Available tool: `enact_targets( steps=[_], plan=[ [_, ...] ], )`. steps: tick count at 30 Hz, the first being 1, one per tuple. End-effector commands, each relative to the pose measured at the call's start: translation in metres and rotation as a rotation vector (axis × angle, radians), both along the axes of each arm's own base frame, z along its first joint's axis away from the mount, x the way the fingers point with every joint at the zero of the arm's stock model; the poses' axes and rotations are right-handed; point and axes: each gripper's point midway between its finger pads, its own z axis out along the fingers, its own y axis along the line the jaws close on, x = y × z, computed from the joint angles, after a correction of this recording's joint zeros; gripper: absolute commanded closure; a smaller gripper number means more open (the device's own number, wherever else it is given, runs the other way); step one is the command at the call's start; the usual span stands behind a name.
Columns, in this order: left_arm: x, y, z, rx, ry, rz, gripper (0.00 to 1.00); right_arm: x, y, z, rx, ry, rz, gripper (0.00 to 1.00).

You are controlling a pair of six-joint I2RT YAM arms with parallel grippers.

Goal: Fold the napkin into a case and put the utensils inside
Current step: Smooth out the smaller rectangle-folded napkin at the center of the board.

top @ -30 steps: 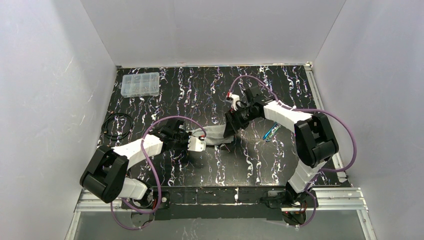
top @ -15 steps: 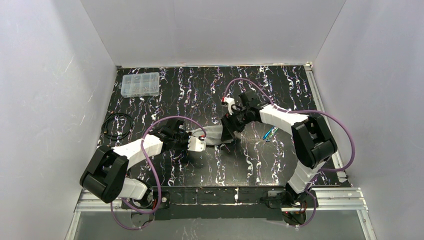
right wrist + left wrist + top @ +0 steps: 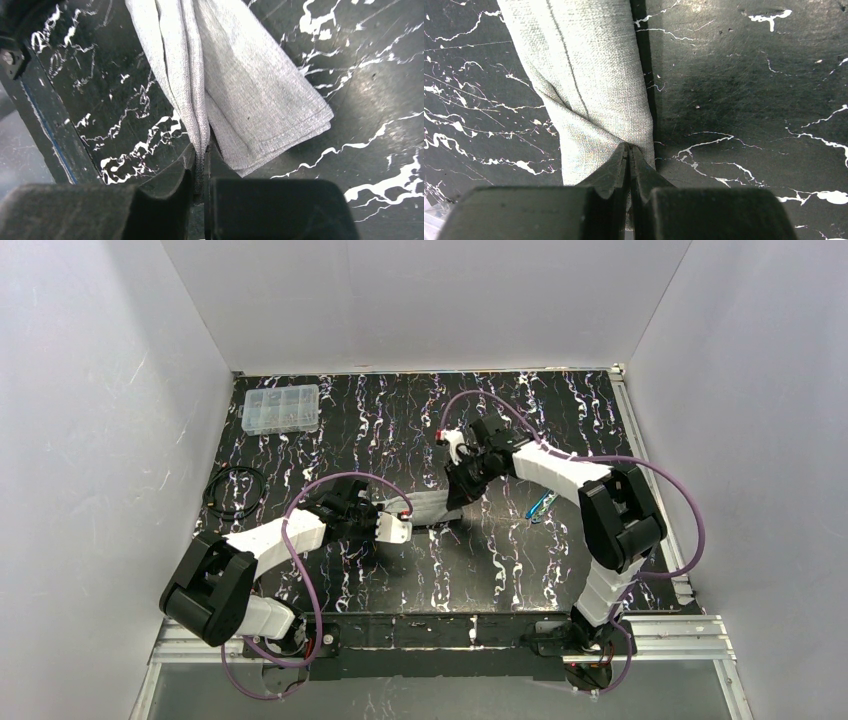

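Right hand (image 3: 200, 156) shifted in, now pinching napkin (image 3: 260, 85) fold | left hand (image 3: 629, 152) clenched on napkin end | utensils (image 3: 541, 506) right of napkin, overhead only

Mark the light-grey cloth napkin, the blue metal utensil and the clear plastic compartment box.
light-grey cloth napkin (image 3: 260, 90): right wrist view, middle of folded layers.
blue metal utensil (image 3: 540, 506): top view, mid-length.
clear plastic compartment box (image 3: 281, 408): top view, centre.

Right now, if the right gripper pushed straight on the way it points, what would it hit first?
The napkin: the right gripper is pinching a fold of it. Beyond the cloth it would likely press into the black table, though the depth is hard to judge.
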Motion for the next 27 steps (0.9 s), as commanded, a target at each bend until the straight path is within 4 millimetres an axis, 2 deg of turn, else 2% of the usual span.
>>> enact_targets(
  steps=[1, 2, 5, 9, 12, 19, 24, 27],
  plan=[
    [-0.047, 0.017, -0.031, 0.073, 0.178, -0.032, 1.00, 0.009, 0.012, 0.027, 0.032, -0.001, 0.018, 0.88],
    [-0.048, 0.017, -0.032, 0.076, 0.178, -0.038, 1.00, 0.012, 0.015, 0.030, 0.033, 0.011, 0.024, 0.88],
    [-0.049, 0.017, -0.031, 0.077, 0.175, -0.048, 1.00, 0.011, 0.015, 0.018, -0.017, 0.113, 0.047, 0.88],
    [-0.051, 0.018, -0.031, 0.085, 0.174, -0.063, 1.00, 0.009, 0.009, -0.019, -0.101, 0.315, 0.027, 0.92],
    [-0.051, 0.019, -0.029, 0.089, 0.173, -0.071, 1.00, 0.013, 0.003, -0.034, -0.140, 0.382, -0.015, 0.95],
    [-0.054, 0.018, -0.017, 0.092, 0.194, -0.080, 0.98, 0.028, -0.016, -0.043, -0.151, 0.405, -0.114, 0.94],
    [-0.060, 0.019, -0.016, 0.092, 0.200, -0.120, 0.97, 0.027, -0.015, -0.055, -0.149, 0.460, -0.113, 0.91],
    [-0.064, 0.018, -0.014, 0.088, 0.206, -0.138, 0.95, 0.026, -0.009, -0.049, -0.105, 0.469, -0.098, 0.89]
  ],
)
